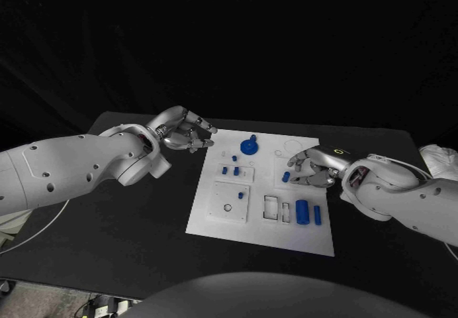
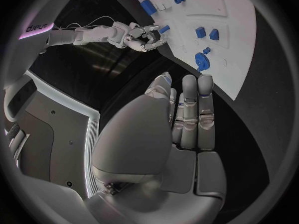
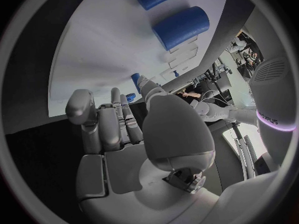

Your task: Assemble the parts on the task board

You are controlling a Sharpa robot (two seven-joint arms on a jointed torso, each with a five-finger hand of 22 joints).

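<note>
The small blue peg (image 1: pixel 285 176) stands upright on the white task board (image 1: pixel 220 222), toward its 2 o'clock side, just at 9 o'clock of the right hand (image 1: pixel 315 165). That hand's curled fingers reach toward it, though they do not grip it yet. The left hand (image 1: pixel 183 132) hangs well off at 10 o'clock, fingers loosely apart and empty, so the right is nearer.

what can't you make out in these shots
- Fine details of the small pegs on the white board: too small, head view.
</note>
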